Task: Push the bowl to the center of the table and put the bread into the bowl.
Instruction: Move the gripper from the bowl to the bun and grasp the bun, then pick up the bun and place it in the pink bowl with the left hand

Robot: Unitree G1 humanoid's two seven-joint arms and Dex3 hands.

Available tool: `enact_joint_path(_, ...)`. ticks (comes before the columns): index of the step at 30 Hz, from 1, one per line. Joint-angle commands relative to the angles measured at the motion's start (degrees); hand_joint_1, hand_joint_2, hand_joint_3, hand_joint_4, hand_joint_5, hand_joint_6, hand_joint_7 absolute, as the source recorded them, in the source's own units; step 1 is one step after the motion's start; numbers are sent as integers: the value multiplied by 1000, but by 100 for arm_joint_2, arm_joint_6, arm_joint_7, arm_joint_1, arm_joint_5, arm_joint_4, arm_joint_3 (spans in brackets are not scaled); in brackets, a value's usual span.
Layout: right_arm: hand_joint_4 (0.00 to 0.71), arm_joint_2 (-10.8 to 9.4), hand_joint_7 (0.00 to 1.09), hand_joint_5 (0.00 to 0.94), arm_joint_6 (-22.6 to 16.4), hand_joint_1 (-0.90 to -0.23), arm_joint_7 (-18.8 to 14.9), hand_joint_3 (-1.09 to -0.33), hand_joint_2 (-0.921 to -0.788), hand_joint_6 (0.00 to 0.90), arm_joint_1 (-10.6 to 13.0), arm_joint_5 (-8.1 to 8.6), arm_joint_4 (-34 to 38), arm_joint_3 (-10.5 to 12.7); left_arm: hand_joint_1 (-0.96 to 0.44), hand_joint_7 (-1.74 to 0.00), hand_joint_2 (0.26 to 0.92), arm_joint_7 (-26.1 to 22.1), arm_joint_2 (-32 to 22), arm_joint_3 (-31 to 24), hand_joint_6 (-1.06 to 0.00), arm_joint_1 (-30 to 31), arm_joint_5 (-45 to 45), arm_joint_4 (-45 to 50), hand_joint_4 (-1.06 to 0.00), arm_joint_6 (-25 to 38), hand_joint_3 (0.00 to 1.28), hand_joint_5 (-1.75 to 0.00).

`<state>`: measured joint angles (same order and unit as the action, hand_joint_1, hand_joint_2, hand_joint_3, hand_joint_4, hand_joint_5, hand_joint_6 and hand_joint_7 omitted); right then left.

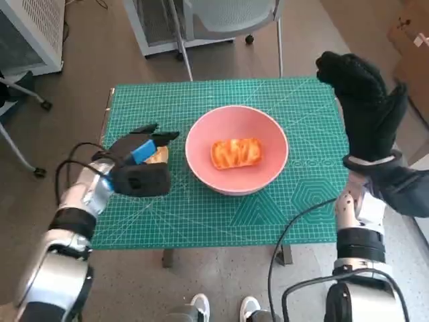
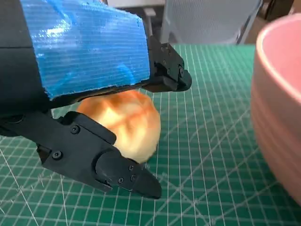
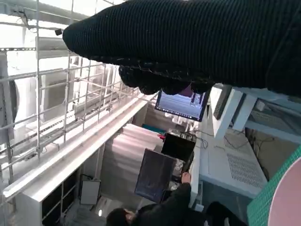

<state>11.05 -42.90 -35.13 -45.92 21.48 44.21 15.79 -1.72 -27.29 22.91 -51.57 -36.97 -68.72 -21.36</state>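
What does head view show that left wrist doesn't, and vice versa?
Head view only: a bread already inside the bowl, the raised right hand, the whole mat and a chair behind. Left wrist only: how the fingers sit around the second bread, which rests on the mat. Both: left hand, that second bread, bowl, mat.
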Motion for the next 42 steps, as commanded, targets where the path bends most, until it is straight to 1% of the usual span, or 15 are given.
enact_joint_path(1,254,60,1,0,12,-609,56,-626,-921,358,142,-64,12,4,-23,-10,796,194,36,250,-327,-202,-244,-176,-140,223,6,-14)
enact_joint_path(6,253,62,2,0,15,-604,87,-627,-921,359,176,-90,-48,-2,79,-29,859,580,70,584,-410,-261,-579,-237,-262,436,25,-27)
enact_joint_path(11,253,59,2,0,45,-604,108,-628,-921,359,194,-89,-95,-9,118,-46,910,878,102,871,-552,-313,-849,-333,-434,559,51,-33)
enact_joint_path(12,253,57,2,0,51,-604,113,-628,-921,359,203,-89,-110,-11,123,-57,914,933,102,939,-590,-325,-914,-349,-479,581,69,-44)
enact_joint_path(14,252,56,2,0,57,-607,119,-629,-921,359,215,-88,-128,-14,128,-81,918,1000,92,1017,-692,-339,-986,-372,-624,593,106,-70)
enact_joint_path(15,252,56,2,0,60,-608,121,-629,-921,359,219,-87,-135,-16,173,-92,919,1023,86,1045,-721,-345,-1006,-380,-608,593,123,-327)
enact_joint_path(16,252,55,2,0,69,-609,123,-629,-921,358,228,-84,-153,-19,237,-108,920,1040,61,1071,-763,-349,-1021,-374,-566,575,166,-720)
enact_joint_path(17,252,52,1,0,84,-610,124,-630,-921,358,239,-77,-180,-23,153,-538,920,1046,33,1088,-657,-357,-1030,-360,-578,552,170,-918)
enact_joint_path(18,252,50,1,0,95,-610,126,-630,-921,358,247,-73,-201,-27,123,-689,920,1050,15,1098,-623,-363,-1034,-352,-581,536,170,-988)
enact_joint_path(19,252,48,1,0,104,-611,130,-631,-921,358,253,-72,-216,-31,80,-907,921,1054,3,1107,-575,-368,-1034,-350,-586,526,171,-1088)
enact_joint_path(20,252,44,1,0,113,-611,135,-631,-921,358,262,-71,-239,-36,52,-1046,920,1043,-15,1100,-544,-376,-1019,-340,-589,509,171,-1153)
enact_joint_path(23,250,36,1,0,131,-618,148,-631,-921,357,281,-73,-283,-46,19,-1181,921,1009,-92,1049,-544,-402,-950,-266,-597,433,152,-1222)
enact_joint_path(32,249,17,4,0,147,-622,123,-631,-921,363,302,-44,-297,-51,3,-1209,921,781,-360,666,-576,-449,-573,273,-610,222,126,-1251)
enact_joint_path(39,249,0,4,0,172,-622,119,-630,-921,364,278,-30,-272,-49,3,-1225,921,573,-698,278,-591,-276,-339,1470,-616,205,116,-1217)
enact_joint_path(42,250,-16,4,1,180,-622,107,-630,-921,364,266,-18,-257,-50,2,-1220,921,514,-850,59,-595,-125,-276,2253,-626,277,110,-1206)
